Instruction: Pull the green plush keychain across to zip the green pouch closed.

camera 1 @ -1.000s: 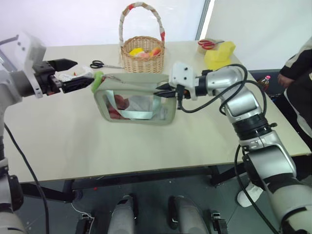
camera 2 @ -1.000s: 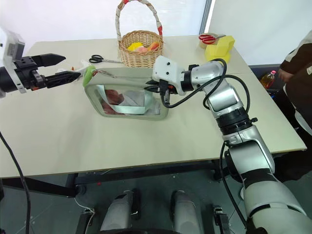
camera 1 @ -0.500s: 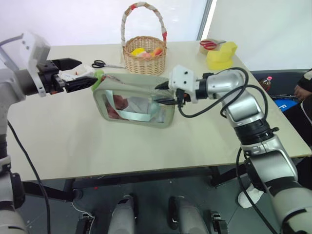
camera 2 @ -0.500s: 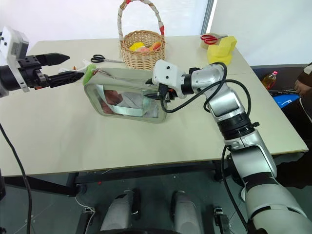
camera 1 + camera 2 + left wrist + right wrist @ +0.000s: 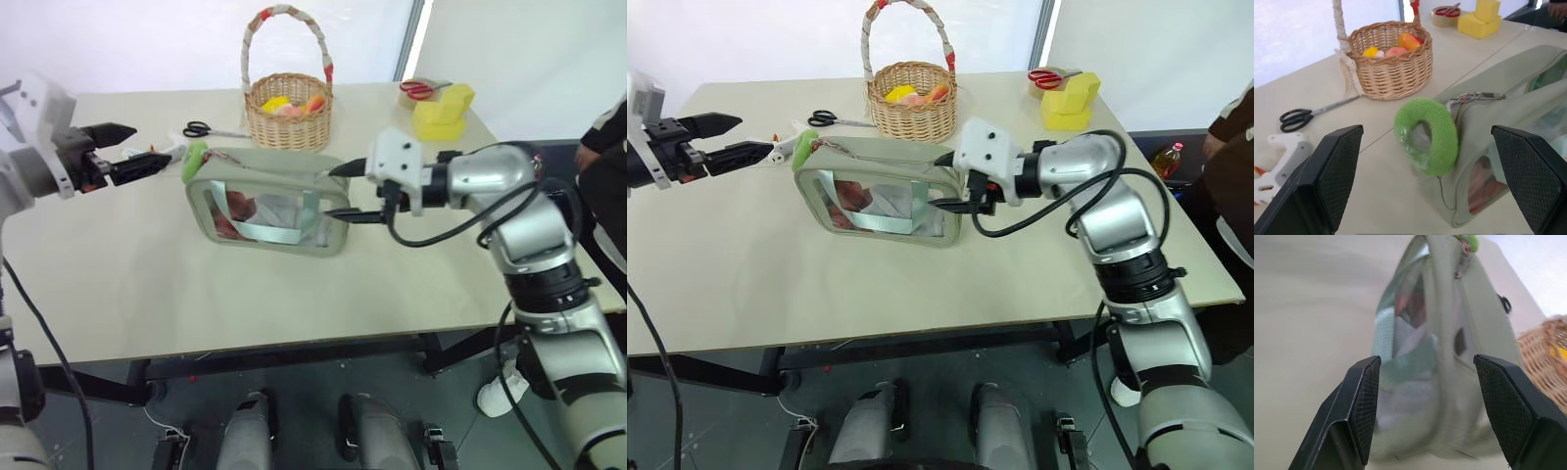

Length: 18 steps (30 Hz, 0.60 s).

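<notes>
The green pouch [image 5: 269,208] stands on edge at the centre of the counter [image 5: 147,284], window panel facing the robot. The green plush keychain [image 5: 195,161] hangs at the pouch's upper corner, at 10 o'clock from its centre, clipped to the zipper pull. The left gripper [image 5: 137,157] sits at 9 o'clock of the keychain, fingers [image 5: 1332,166] spread wide, holding nothing, apart from the charm. The right gripper [image 5: 351,193] is at 3 o'clock of the pouch, fingers [image 5: 1364,401] spread on either side of the pouch end, not pinching it. A wicker basket [image 5: 287,108] stands at 12 o'clock behind the pouch; scissors [image 5: 201,128] lie near the keychain.
</notes>
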### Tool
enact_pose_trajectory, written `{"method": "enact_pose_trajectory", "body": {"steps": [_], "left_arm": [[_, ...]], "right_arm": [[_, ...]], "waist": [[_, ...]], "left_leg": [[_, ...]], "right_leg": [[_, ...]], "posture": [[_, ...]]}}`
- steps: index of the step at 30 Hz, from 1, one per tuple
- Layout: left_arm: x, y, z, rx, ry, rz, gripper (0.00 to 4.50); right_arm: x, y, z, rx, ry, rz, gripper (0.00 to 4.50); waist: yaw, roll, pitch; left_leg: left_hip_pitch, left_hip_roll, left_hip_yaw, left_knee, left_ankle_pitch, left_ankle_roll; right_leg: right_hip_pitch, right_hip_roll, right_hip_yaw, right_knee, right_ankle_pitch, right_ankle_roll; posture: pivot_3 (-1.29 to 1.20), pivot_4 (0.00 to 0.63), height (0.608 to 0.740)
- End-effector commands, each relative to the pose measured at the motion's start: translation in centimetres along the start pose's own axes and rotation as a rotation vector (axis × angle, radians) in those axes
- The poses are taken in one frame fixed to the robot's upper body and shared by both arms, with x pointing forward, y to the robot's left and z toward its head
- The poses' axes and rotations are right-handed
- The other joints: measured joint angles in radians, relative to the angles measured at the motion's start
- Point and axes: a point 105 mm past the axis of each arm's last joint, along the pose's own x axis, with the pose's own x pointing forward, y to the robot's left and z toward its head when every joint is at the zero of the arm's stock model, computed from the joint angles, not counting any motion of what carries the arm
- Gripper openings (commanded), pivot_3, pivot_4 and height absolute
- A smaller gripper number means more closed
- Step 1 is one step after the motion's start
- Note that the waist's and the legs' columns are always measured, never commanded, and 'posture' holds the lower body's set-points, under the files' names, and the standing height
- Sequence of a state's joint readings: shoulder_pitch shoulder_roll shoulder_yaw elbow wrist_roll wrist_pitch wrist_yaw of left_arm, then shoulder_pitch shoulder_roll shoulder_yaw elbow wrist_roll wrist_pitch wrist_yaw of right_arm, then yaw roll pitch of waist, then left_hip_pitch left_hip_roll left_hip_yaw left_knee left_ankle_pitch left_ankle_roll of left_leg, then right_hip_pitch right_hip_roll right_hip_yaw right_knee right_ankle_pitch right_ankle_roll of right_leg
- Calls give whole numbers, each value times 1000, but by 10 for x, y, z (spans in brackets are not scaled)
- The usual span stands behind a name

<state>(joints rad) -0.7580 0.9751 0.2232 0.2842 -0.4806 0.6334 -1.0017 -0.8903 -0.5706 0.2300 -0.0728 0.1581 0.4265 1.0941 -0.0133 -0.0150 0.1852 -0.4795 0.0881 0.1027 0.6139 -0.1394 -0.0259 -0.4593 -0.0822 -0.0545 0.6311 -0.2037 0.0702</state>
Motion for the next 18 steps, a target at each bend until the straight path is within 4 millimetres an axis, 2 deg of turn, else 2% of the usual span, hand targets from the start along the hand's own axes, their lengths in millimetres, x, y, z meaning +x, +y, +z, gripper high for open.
{"method": "enact_pose_trajectory", "body": {"steps": [1,5,6,11,18], "left_arm": [[2,4,9,33,-33,8,4500],[14,2,6,-9,-57,-2,4500],[18,0,4,-25,-63,-9,4500],[32,-8,-5,-56,-67,-34,4500],[45,-12,-16,-76,-49,-46,4500]], "right_arm": [[2,-5,4,-38,-9,-34,2309],[5,-1,6,-45,-20,-12,308],[5,1,6,-53,-19,-6,73],[2,7,-2,-98,16,14,73],[3,5,5,-94,-11,1,73]], "waist": [[2,0,0],[5,-1,0],[5,-1,0],[2,-1,0],[0,-1,0]], "left_leg": [[0,0,0,0,0,0],[-1,0,0,1,0,0],[-1,0,0,1,0,0],[0,0,0,1,1,1],[0,0,0,1,1,2]], "right_leg": [[0,0,0,0,0,0],[1,0,0,-1,0,0],[1,0,0,-1,0,0],[1,0,0,0,0,0],[1,0,0,0,0,1]], "posture": [[0,150,740],[0,150,740],[0,150,740],[0,150,740],[0,150,740]]}}
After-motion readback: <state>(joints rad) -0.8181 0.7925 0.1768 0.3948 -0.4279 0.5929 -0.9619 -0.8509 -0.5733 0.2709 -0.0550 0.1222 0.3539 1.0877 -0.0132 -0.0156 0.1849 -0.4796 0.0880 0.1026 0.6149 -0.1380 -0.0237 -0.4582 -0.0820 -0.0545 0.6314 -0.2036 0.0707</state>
